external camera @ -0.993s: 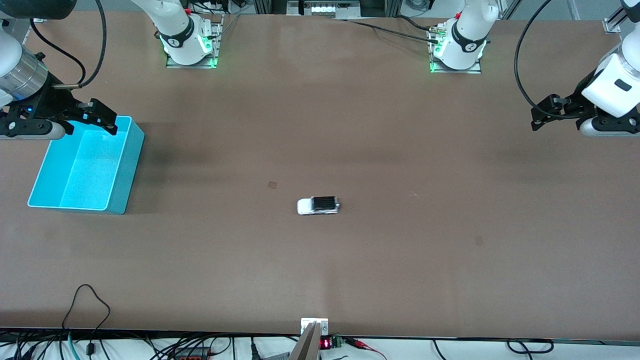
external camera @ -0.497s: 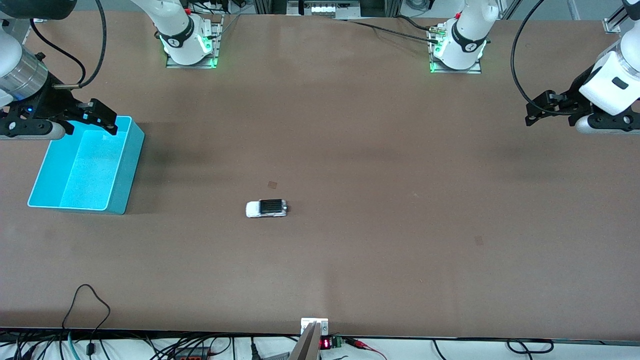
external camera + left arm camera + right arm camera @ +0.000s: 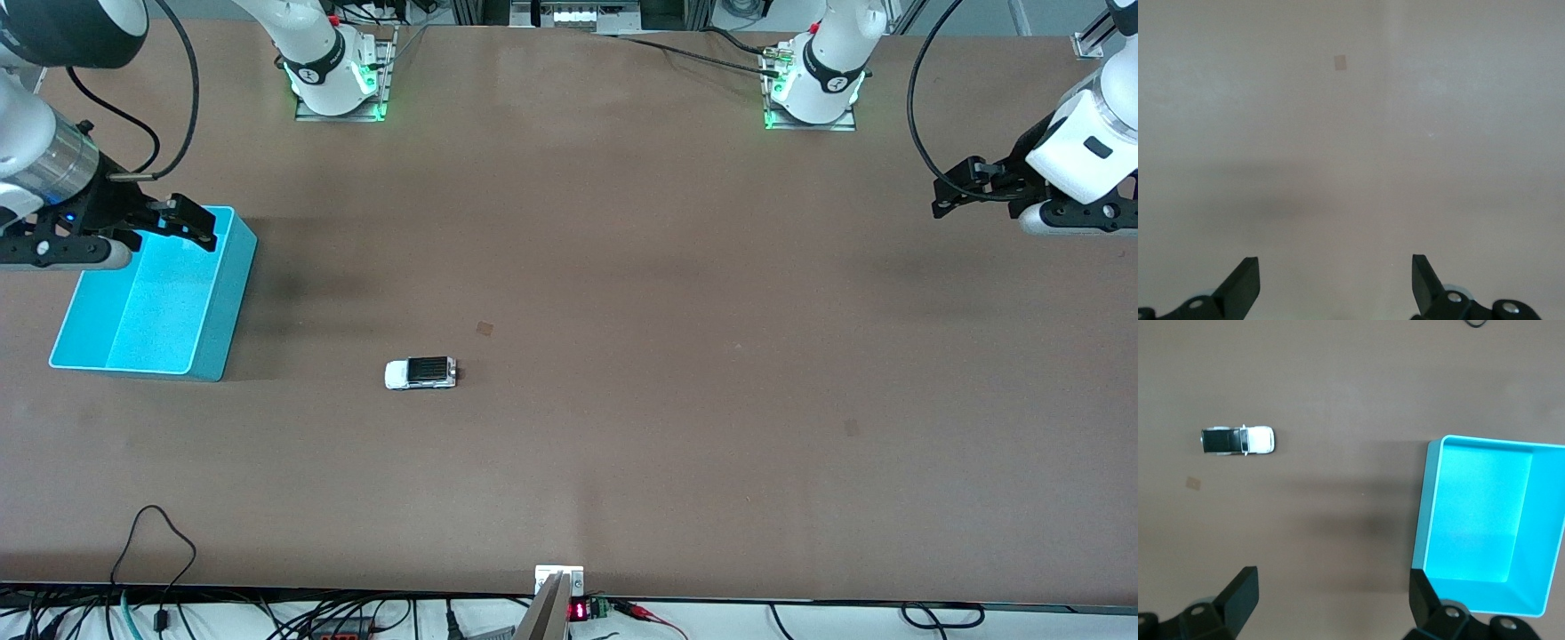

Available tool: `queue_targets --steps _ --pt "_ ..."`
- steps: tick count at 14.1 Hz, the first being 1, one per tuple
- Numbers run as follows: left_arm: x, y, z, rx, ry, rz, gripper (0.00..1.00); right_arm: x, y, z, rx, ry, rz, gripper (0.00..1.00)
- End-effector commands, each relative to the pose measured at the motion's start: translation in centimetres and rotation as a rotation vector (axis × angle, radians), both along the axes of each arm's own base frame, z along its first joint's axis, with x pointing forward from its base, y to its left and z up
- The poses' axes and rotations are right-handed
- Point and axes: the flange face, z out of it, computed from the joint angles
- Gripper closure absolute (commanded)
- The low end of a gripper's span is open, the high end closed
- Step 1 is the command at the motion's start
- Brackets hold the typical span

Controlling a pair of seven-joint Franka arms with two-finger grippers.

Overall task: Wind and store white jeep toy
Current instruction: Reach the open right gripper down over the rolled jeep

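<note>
The white jeep toy (image 3: 420,373) stands alone on the brown table, nothing touching it. It is a tiny white car with a black roof panel, and its white nose points toward the cyan bin (image 3: 233,293). In the right wrist view the jeep toy (image 3: 1238,441) lies well apart from the bin (image 3: 1429,507), whose inside shows empty. My right gripper (image 3: 182,222) hangs open over the bin's corner farthest from the front camera. My left gripper (image 3: 956,191) hangs open and empty over the left arm's end of the table. The left wrist view has only bare table between the open jaws of the left gripper (image 3: 1335,280).
A small tan patch (image 3: 484,328) marks the table a little farther from the front camera than the jeep. Another patch (image 3: 851,428) lies toward the left arm's end. Cables (image 3: 156,542) trail along the table's near edge.
The jeep has rolled by itself along the table toward the bin at the right arm's end. The right gripper shifted slightly over the bin; the left arm drew back a little.
</note>
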Motion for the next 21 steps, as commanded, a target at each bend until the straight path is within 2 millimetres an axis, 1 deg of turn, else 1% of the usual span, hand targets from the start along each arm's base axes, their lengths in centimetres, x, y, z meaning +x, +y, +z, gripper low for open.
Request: queue_targets --steps 1,2,5,6,7,8,9,10,11,12,13,14,15,16,17,19,20,21 --pt "-0.5 0.1 0.7 -0.015 0.001 0.001 0.00 0.7 -0.7 -1.3 0.000 0.029 0.195 0.00" --pt "-0.5 0.1 0.7 -0.015 0.002 0.001 0.00 1.1 -0.7 -2.5 0.006 0.055 0.302 0.00" --pt "-0.6 0.3 0.6 -0.014 0.013 0.004 0.00 1.9 -0.6 -4.2 0.019 0.085 0.565 0.00" --pt "-0.6 0.3 0.6 -0.014 0.013 0.004 0.00 2.4 -0.4 -5.8 0.034 0.110 0.633 0.00" --pt "-0.6 0.3 0.6 -0.014 0.013 0.004 0.00 3.1 0.1 -7.5 0.050 0.134 0.699 0.00" --pt "-0.6 0.3 0.6 -0.014 0.015 0.004 0.00 3.8 0.7 -8.9 0.062 0.140 0.774 0.00" --pt "-0.6 0.3 0.6 -0.014 0.015 0.004 0.00 4.6 1.8 -10.3 0.069 0.136 0.899 0.00" --pt "-0.6 0.3 0.6 -0.014 0.015 0.004 0.00 5.2 3.4 -11.8 0.078 0.122 1.030 0.00" --pt "-0.6 0.3 0.6 -0.014 0.015 0.004 0.00 5.8 4.4 -13.3 0.082 0.114 1.124 0.00" --pt "-0.6 0.3 0.6 -0.014 0.015 0.004 0.00 6.2 5.7 -15.0 0.101 0.106 1.208 0.00" --pt "-0.6 0.3 0.6 -0.014 0.015 0.004 0.00 6.5 6.5 -16.3 0.134 0.086 1.266 0.00" --pt "-0.6 0.3 0.6 -0.014 0.015 0.004 0.00 7.1 7.0 -18.0 0.157 0.057 1.325 0.00" --pt "-0.6 0.3 0.6 -0.014 0.016 0.004 0.00 7.8 7.5 -19.2 0.154 0.022 1.383 0.00" --pt "-0.6 0.3 0.6 -0.014 0.016 0.004 0.00 8.2 9.0 -20.0 0.137 -0.013 1.447 0.00" --pt "-0.6 0.3 0.6 -0.014 0.016 0.004 0.00 8.4 10.0 -20.8 0.124 -0.036 1.468 0.00" --pt "-0.7 0.3 0.6 -0.014 0.018 0.004 0.00 8.4 13.4 -22.5 0.104 -0.069 1.514 0.00" --pt "-0.6 0.3 0.6 -0.014 0.016 0.004 0.00 8.5 14.5 -23.6 0.096 -0.083 1.524 0.00" --pt "-0.6 0.3 0.6 -0.014 0.016 0.004 0.00 8.7 14.9 -25.0 0.092 -0.092 1.522 0.00"
